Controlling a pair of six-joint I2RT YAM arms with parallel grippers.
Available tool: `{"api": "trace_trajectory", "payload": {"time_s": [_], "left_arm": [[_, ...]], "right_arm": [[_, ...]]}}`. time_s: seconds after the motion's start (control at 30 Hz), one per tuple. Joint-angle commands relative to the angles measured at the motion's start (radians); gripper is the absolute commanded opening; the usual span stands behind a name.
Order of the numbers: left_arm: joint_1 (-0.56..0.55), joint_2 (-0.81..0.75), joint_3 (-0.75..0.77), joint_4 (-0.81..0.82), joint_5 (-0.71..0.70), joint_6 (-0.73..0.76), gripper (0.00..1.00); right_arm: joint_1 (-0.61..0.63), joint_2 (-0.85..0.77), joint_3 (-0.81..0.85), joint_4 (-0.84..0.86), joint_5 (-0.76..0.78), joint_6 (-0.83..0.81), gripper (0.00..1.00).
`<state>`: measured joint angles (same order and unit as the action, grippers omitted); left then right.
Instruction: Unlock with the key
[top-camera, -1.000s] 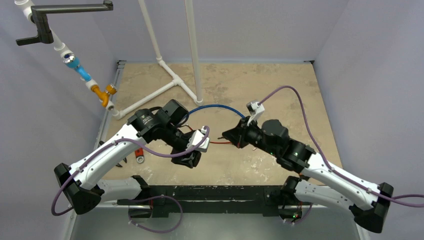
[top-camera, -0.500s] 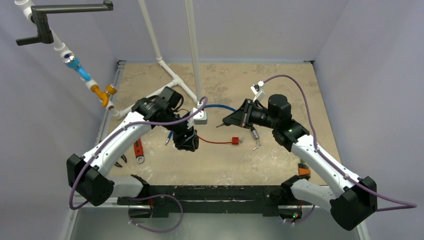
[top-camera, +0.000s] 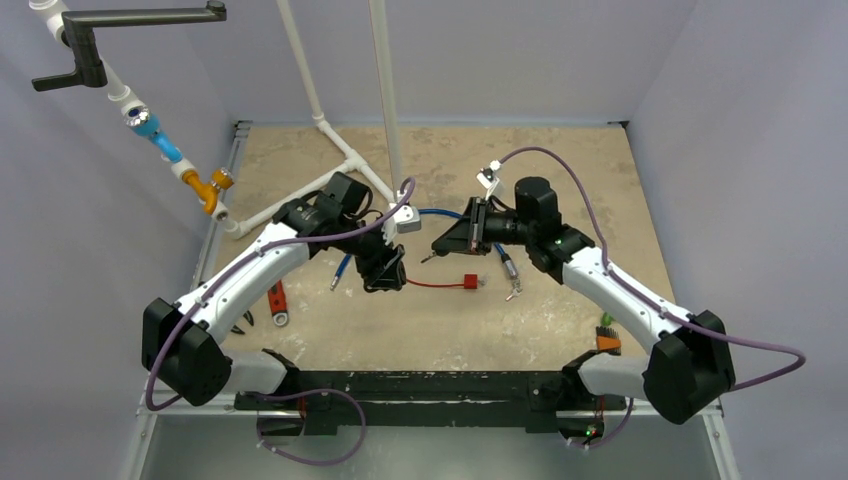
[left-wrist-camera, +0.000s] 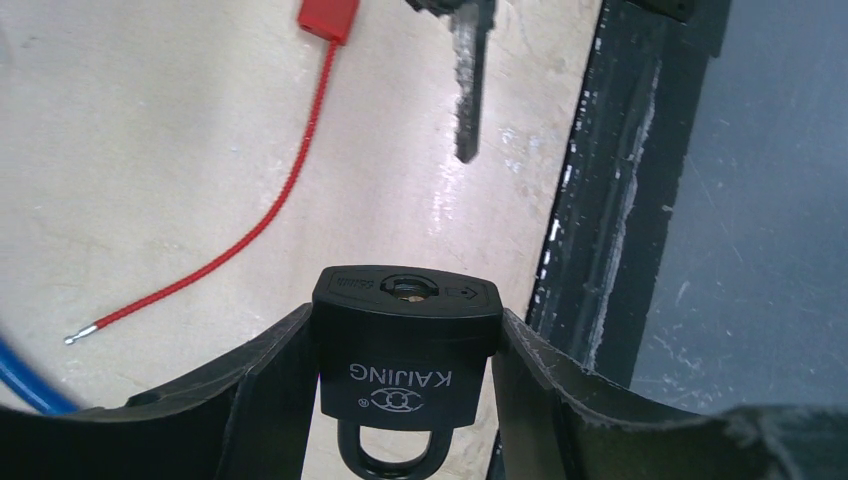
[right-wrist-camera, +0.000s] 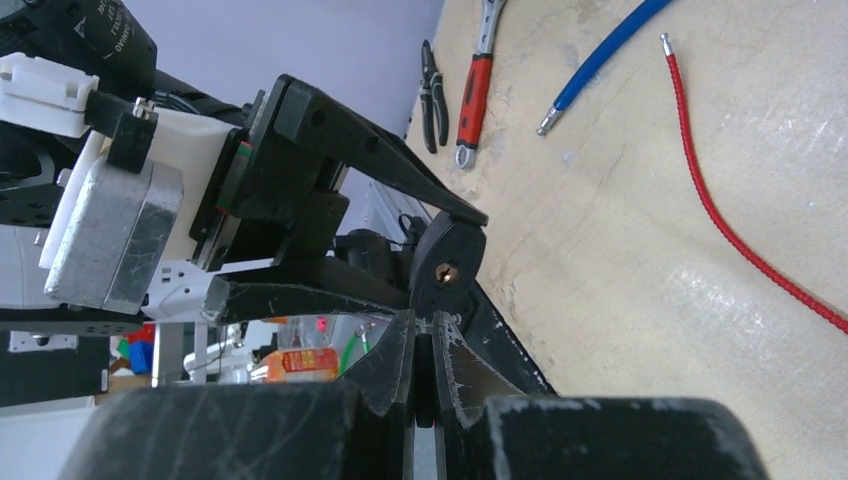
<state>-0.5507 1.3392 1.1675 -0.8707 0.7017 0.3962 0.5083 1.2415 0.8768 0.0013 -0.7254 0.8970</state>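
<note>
Black-bodied and stamped KAIJING, the padlock (left-wrist-camera: 406, 350) sat clamped by its flat sides between the fingers of the left gripper (top-camera: 384, 277). It was raised off the table near the middle of the scene, its shackle tucked back toward the wrist and its keyhole (right-wrist-camera: 446, 270) turned right, toward the other arm. That pose looked chosen to offer the keyway squarely. The right gripper (top-camera: 437, 246) was clenched on the key (left-wrist-camera: 466, 88), pinching its bow so the blade stuck out leftward, roughly lined up with the keyhole but apart from it, not yet entered. Holding both in the air would let either arm correct the aim. A red cable seal (top-camera: 466, 282) lay on the tabletop (top-camera: 560, 180) just on the near side of them.
</note>
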Motion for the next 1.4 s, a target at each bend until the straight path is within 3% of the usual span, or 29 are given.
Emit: {"api": "trace_trajectory", "payload": {"time_s": [0.0,0.5,0.7,1.37], "left_arm": [[0.005,-0.026,0.012,0.131,-0.074,-0.073,0.0],[-0.043,-0.11,0.02,0.152,-0.124,-0.056,0.0],[-0.054,-0.148,-0.056,0.334,-0.165,-0.162,0.0],[-0.051,-0.173,-0.077,0.338,-0.126,-0.107,0.0]], "right_arm": [[-0.002,0.014,0.065,0.01,0.011,0.005,0.0],[0.079,0.009,0.09,0.043,0.332,0.008,0.0],[0.129,-0.063,0.054,0.066,0.437,0.007,0.0],[0.151,-0.11,-0.014,0.045,0.402,-0.01,0.0]]}}
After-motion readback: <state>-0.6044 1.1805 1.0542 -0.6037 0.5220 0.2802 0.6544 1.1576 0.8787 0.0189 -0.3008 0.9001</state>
